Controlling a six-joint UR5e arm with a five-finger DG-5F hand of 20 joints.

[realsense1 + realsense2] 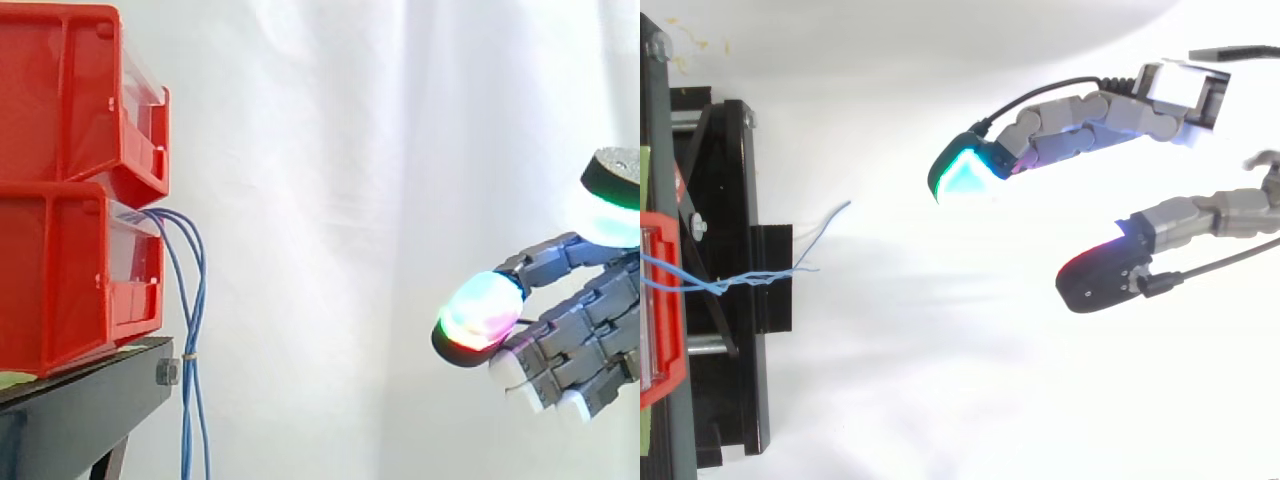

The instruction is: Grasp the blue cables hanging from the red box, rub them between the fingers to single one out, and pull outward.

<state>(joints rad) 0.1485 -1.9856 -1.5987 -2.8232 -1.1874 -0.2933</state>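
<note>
Blue cables (192, 310) hang from the front of the lower red box (70, 280) at left, long axis near vertical. Hand (585, 325) is well apart to the right at about their height. Its fingers are spread, pointing left toward them, and hold nothing.

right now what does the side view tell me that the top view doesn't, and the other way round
Side view: two red bins stacked on the black stand, with the blue cables leaving the lower bin and hanging down past the stand's edge.
Top view: the cables' sideways spread, one loose end straying toward the hand, and the wide gap between its open fingers.
Both: the hand sits well right of the cables, touching nothing.
</note>
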